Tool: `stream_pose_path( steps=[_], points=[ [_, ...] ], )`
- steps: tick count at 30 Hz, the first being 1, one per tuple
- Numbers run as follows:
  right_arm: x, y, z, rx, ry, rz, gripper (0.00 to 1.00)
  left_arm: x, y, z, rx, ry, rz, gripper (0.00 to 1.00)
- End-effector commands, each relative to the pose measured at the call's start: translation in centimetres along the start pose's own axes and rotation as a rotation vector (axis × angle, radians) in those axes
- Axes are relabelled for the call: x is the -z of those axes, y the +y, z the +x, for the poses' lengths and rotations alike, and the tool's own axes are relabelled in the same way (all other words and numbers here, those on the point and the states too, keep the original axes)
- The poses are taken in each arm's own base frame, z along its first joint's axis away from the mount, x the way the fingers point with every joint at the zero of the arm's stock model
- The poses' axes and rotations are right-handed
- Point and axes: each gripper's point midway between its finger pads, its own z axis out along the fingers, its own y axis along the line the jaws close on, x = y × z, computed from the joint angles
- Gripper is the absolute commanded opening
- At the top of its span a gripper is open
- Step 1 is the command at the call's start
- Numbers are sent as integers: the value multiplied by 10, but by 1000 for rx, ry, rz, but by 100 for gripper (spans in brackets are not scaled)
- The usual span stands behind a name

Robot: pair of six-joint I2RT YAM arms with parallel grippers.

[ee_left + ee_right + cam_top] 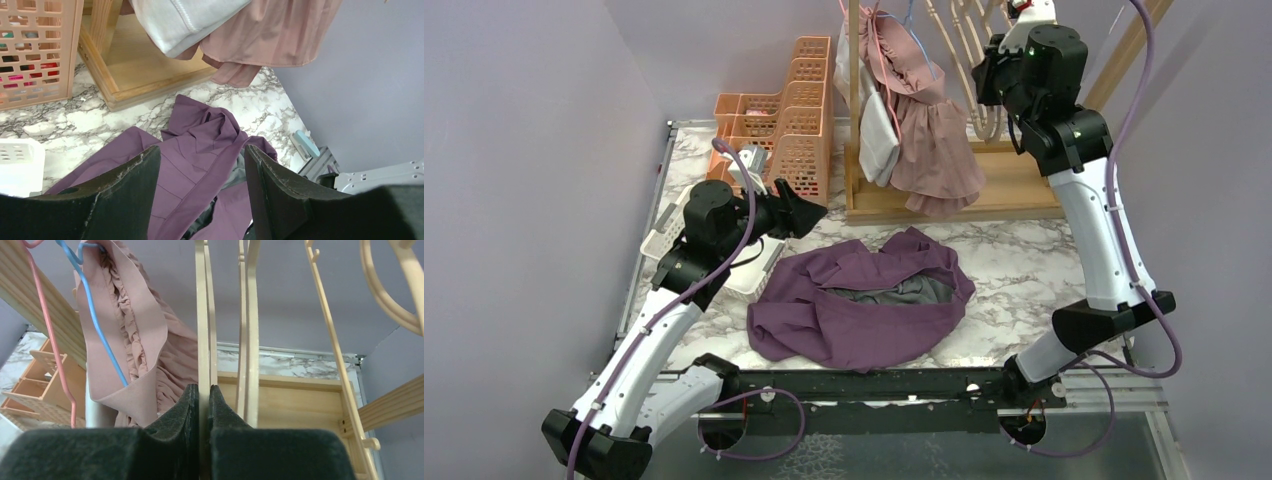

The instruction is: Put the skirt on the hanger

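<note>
On the marble table (pixel 1024 262), seen from above: skirt (pixel 864 300) lying in a crumpled purple heap, grey lining showing at the middle, between the two arm bases and just short of the wooden rack (pixel 944 195) at the back. Left gripper (pixel 809 212) found near the heap's far left edge, beside the orange baskets (pixel 796 120), apparently clear of the cloth. Right gripper (pixel 1024 12) raised high among the rack's upper rails, close to the frame edge. Pink garment (pixel 934 145) already hung on the rack. From the left wrist: jaws standing wide apart, nothing between them, purple folds directly below and ahead. From the right wrist: pads pressed together on the thin pale wood of a hanger (pixel 204 340), clamped edge-on, with more bare wooden hangers just beside it to the right. Skirt not yet on any hanger. Judged soft, light and limp; likely to sag, bunch and slide off smooth wood if draped loosely. No stiffness to rely on, no breakage risk. Best taken at the waistband, though not told apart from the hem in these views; failing that, by a pinch on a raised fold at the rim of the opening, through few layers, leaving the rest to hang free.
</note>
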Motion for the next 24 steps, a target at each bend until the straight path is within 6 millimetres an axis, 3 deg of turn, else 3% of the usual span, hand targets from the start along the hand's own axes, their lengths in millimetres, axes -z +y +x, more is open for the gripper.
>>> stream_pose_path(
  steps=[1, 5, 11, 12, 14, 16, 21, 24],
  points=[
    [35, -6, -58, 1, -202, -15, 1, 6, -14, -24, -54, -60, 34, 65],
    [54, -8, -45, 2, -189, -27, 1, 6, -15, -28, -73, -69, 32, 66],
    [109, -14, -20, -22, -167, -65, 1, 7, -20, -42, -132, -88, 34, 73],
    [119, -15, -15, -23, -159, -73, 1, 7, -21, -45, -148, -92, 35, 76],
    [149, -17, -11, -24, -179, -98, 1, 9, -25, -55, -181, -112, 32, 96],
    [176, -17, -7, -16, -207, -138, 1, 12, -30, -67, -219, -137, 34, 99],
    [243, 3, -9, 49, -353, -334, 1, 30, -62, -105, -306, -237, 95, 99],
    [264, 26, 1, 113, -360, -497, 1, 49, -84, -127, -368, -325, 146, 99]
  ],
)
